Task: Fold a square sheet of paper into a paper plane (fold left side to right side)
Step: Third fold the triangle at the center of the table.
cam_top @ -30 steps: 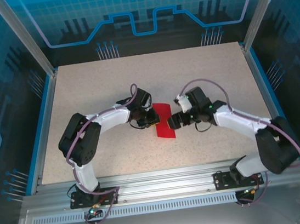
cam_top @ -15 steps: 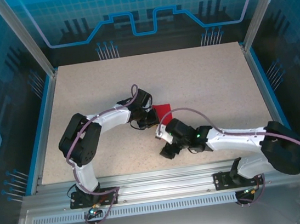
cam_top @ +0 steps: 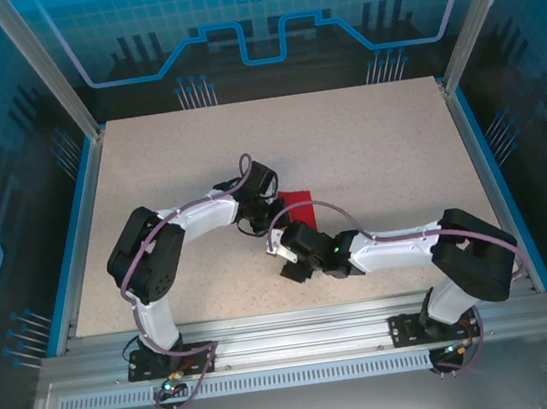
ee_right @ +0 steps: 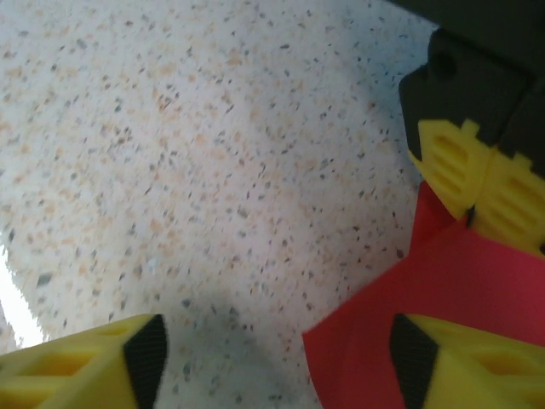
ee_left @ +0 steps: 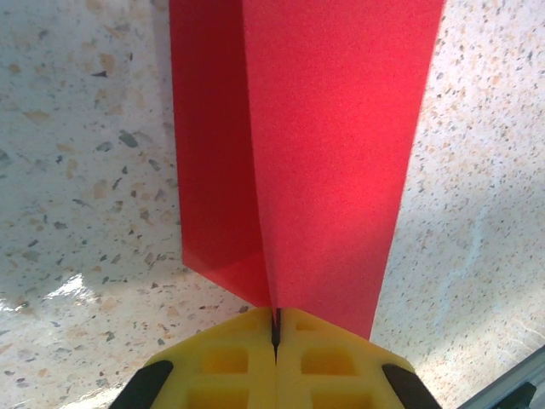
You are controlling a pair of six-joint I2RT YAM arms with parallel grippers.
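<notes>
The square sheet of paper (ee_left: 332,145) is bright red and folded into layers, with one flap standing up from the table. My left gripper (ee_left: 275,328) is shut on its near edge, yellow fingers pressed together on the crease. From above, a patch of the red paper (cam_top: 296,198) shows beside the left gripper (cam_top: 264,209). My right gripper (ee_right: 277,375) is open low over the table. A corner of the paper (ee_right: 426,298) lies by its right finger (ee_right: 477,362), and bare table lies between the fingers. The right gripper (cam_top: 286,255) sits just in front of the sheet.
The speckled beige table (cam_top: 366,142) is fenced by blue rails, with a metal post (cam_top: 44,68) at each back corner. The right forearm (cam_top: 390,248) stretches leftward across the front of the table. The left gripper's yellow fingers (ee_right: 464,175) appear in the right wrist view.
The right arm swung from the paper's right side across to its front left, and its jaws narrowed a little. The left gripper closed fully on the paper's edge.
</notes>
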